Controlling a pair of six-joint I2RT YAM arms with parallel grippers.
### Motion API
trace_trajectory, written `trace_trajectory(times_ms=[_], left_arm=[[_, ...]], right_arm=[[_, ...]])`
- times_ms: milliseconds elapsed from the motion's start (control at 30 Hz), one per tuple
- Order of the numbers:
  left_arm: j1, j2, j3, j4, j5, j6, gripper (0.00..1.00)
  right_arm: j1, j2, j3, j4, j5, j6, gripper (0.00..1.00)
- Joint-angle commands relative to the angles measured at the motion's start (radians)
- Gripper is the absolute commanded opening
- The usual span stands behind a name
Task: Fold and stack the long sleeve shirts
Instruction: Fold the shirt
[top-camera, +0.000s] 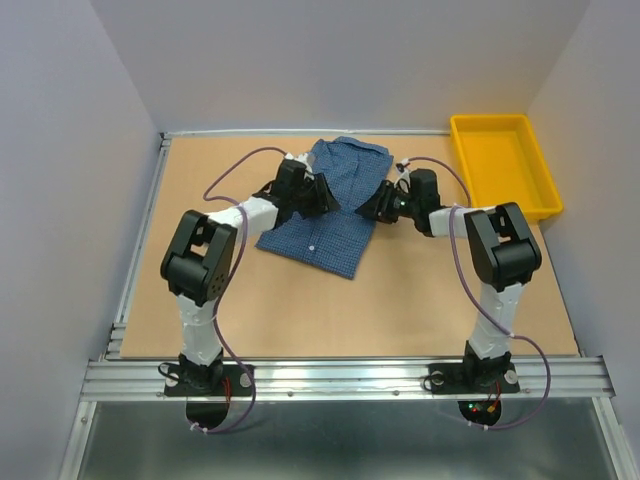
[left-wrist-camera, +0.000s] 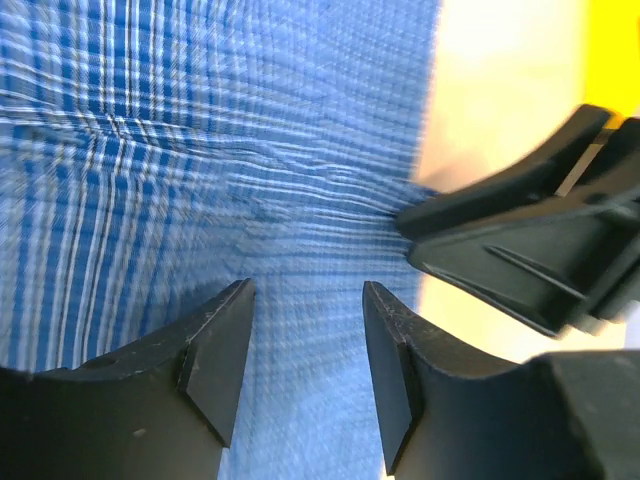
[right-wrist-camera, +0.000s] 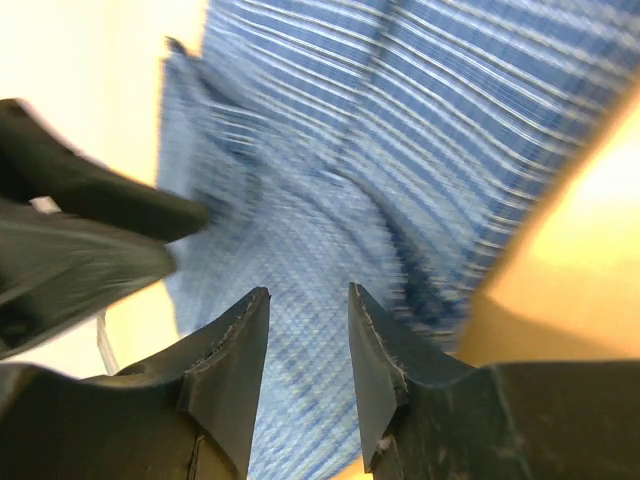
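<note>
One long sleeve shirt (top-camera: 318, 238), blue check cloth with white buttons, lies folded in a slanted strip on the table's middle back; its collar end is toward the far side. My left gripper (top-camera: 328, 196) hovers low over the shirt's middle, fingers apart, and the cloth (left-wrist-camera: 200, 150) shows through the gap of that gripper (left-wrist-camera: 308, 290). From the right, my right gripper (top-camera: 372, 208) reaches in at the shirt's right edge, also open, with cloth (right-wrist-camera: 400, 120) showing between its fingers (right-wrist-camera: 307, 292). The two grippers face each other, a short way apart.
A yellow bin (top-camera: 505, 165) stands at the back right corner of the brown table (top-camera: 400, 300). Grey walls enclose the table on three sides. A metal rail (top-camera: 340, 375) runs along the near edge by the arm bases.
</note>
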Motion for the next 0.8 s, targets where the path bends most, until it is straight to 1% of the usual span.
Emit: trace_trajectory(times_ms=[0, 33, 67, 100, 133, 167, 200, 233, 267, 300, 333, 400, 467, 567, 600, 667, 767], left_arm=[[0.009, -0.280, 0.005, -0.040, -0.084, 0.016, 0.59], [0.017, -0.342, -0.002, -0.056, -0.118, 0.008, 0.61], [0.049, -0.373, -0.028, -0.073, -0.127, 0.002, 0.63], [0.066, -0.405, -0.050, -0.074, -0.132, -0.003, 0.63], [0.086, -0.438, -0.073, -0.074, -0.141, -0.007, 0.71], [0.111, -0.496, -0.099, -0.067, -0.144, -0.001, 0.76], [0.153, -0.524, -0.154, -0.063, -0.147, 0.005, 0.88], [0.181, -0.568, -0.182, -0.054, -0.138, 0.013, 0.95], [0.206, -0.587, -0.209, -0.047, -0.127, 0.023, 0.99], [0.229, -0.599, -0.261, -0.044, -0.115, 0.027, 0.99], [0.273, -0.616, -0.281, -0.040, -0.092, 0.034, 0.99], [0.298, -0.625, -0.336, -0.034, -0.083, 0.039, 0.99], [0.307, -0.618, -0.376, -0.005, -0.066, 0.045, 0.99], [0.309, -0.581, -0.390, -0.009, -0.061, 0.042, 0.99], [0.309, -0.572, -0.403, -0.006, -0.061, 0.039, 0.98], [0.309, -0.546, -0.426, 0.017, -0.054, 0.028, 0.97], [0.309, -0.504, -0.446, 0.037, -0.048, 0.005, 0.97]], right_arm=[[0.003, -0.116, 0.080, -0.011, -0.045, -0.022, 0.44], [0.009, -0.126, 0.114, -0.014, -0.057, -0.016, 0.45], [0.014, -0.127, 0.131, -0.018, -0.060, -0.004, 0.47], [0.021, -0.126, 0.153, -0.021, -0.065, 0.004, 0.48], [0.035, -0.115, 0.192, -0.024, -0.072, 0.008, 0.50], [0.047, -0.104, 0.218, -0.030, -0.074, 0.013, 0.51], [0.067, -0.094, 0.241, -0.034, -0.077, 0.021, 0.52], [0.080, -0.065, 0.290, -0.034, -0.080, 0.027, 0.53], [0.093, -0.048, 0.315, -0.034, -0.080, 0.040, 0.54], [0.107, -0.029, 0.341, -0.034, -0.082, 0.048, 0.54], [0.135, 0.015, 0.398, -0.031, -0.082, 0.063, 0.55], [0.162, 0.066, 0.456, -0.028, -0.082, 0.077, 0.55], [0.199, 0.145, 0.539, -0.025, -0.080, 0.093, 0.55], [0.232, 0.230, 0.608, -0.007, -0.082, 0.128, 0.55], [0.235, 0.283, 0.640, -0.002, -0.082, 0.133, 0.55], [0.238, 0.354, 0.657, 0.016, -0.071, 0.162, 0.55], [0.236, 0.403, 0.650, 0.036, -0.031, 0.162, 0.55]])
